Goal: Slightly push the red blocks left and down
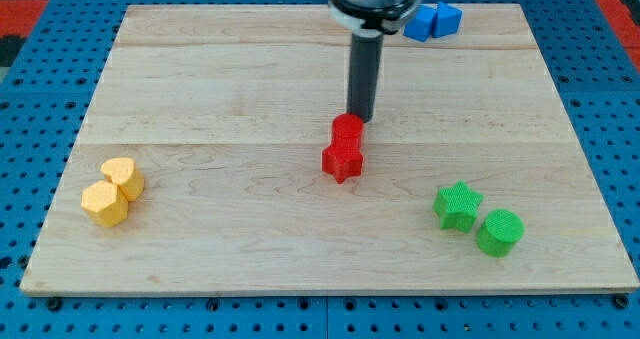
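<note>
A single camera looks down at a slant from the near edge of the wooden worktop (300, 259), facing across it toward the far edge at the view's top. It stands far enough back that nearly the whole board fits, all four edges showing, with blue pegboard (40, 99) around it. The far edge looks narrower than the near one. The arm's rod (362, 74) enters from the view's top, its upper part cut off.

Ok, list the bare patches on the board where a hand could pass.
Free: the stretch between the yellow blocks and the red blocks; the bottom strip between yellow and the green blocks; the top left corner. Crowded: the centre, where my tip meets the reds, and around the blue blocks.
</note>
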